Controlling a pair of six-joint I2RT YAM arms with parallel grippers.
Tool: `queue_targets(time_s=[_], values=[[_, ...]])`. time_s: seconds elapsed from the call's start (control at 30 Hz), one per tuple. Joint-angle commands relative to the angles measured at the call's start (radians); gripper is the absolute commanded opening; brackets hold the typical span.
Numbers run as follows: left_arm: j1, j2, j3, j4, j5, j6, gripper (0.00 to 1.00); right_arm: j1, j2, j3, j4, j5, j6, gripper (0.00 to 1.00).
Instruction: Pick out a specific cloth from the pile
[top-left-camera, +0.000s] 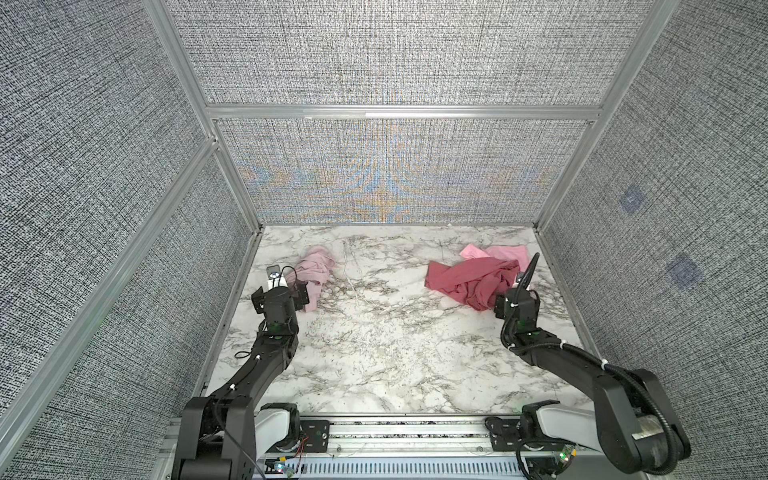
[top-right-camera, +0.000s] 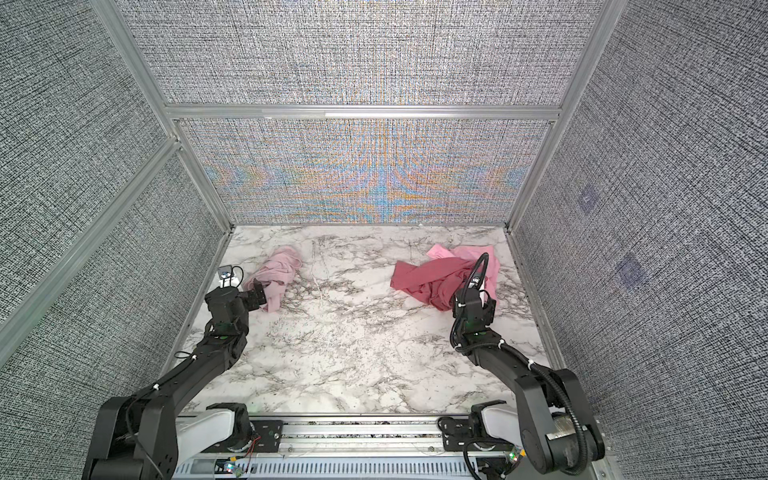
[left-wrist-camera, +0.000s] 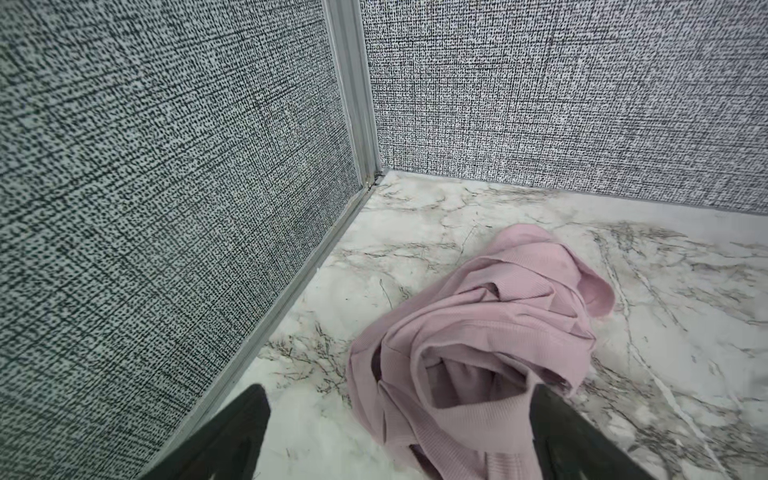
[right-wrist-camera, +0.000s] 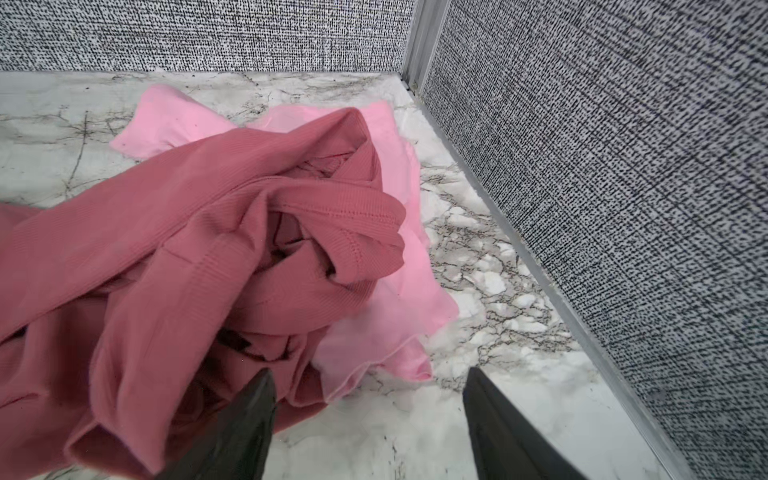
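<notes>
Cloth (left-wrist-camera: 478, 332) pale mauve-pink, ribbed, crumpled; left claw (left-wrist-camera: 397, 390) spread wide astride it, right claw (right-wrist-camera: 372, 374) apart

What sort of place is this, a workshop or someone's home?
Probably a robot test booth, not a home: grey walls in metal frames box in a marble-look table, and a left arm and right arm stand on a rail at its front.

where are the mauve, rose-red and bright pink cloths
mauve cloth (top-left-camera: 314, 272): in a top view, bunched middle
rose-red cloth (top-left-camera: 469, 278): in a top view, spread middle
bright pink cloth (right-wrist-camera: 399, 299): right wrist view, exposed side
</notes>
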Motion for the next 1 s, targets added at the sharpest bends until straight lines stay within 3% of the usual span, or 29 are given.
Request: queue_targets(time_s=[0.0, 0.1, 0.23, 0.43, 0.6, 0.73, 0.87, 0.97], values=[[0.001, 0.031, -0.036, 0.185, -0.009, 0.068, 0.99, -0.004, 0.037, -0.074, 0.367, 0.026, -0.1, 0.73], [0.001, 0.07, -0.082, 0.308, 0.014, 0.064, 0.99, -0.008, 0.097, -0.129, 0.552, 0.013, -0.15, 0.74], [0.001, 0.145, -0.13, 0.45, 0.084, 0.07, 0.99, -0.01, 0.186, -0.141, 0.674, 0.008, -0.177, 0.74], [0.002, 0.279, -0.219, 0.744, 0.168, 0.074, 0.98, -0.028, 0.241, -0.117, 0.658, -0.053, -0.169, 0.75], [0.002, 0.385, -0.261, 0.92, 0.175, 0.085, 0.98, -0.11, 0.231, -0.104, 0.599, -0.235, -0.119, 0.75], [0.003, 0.367, -0.244, 0.854, 0.185, 0.075, 0.99, -0.18, 0.269, -0.073, 0.554, -0.389, -0.082, 0.75], [0.003, 0.373, -0.24, 0.858, 0.192, 0.079, 0.99, -0.203, 0.276, -0.068, 0.541, -0.449, -0.073, 0.76], [0.006, 0.374, -0.239, 0.854, 0.196, 0.078, 0.99, -0.205, 0.28, -0.072, 0.555, -0.451, -0.072, 0.87]])
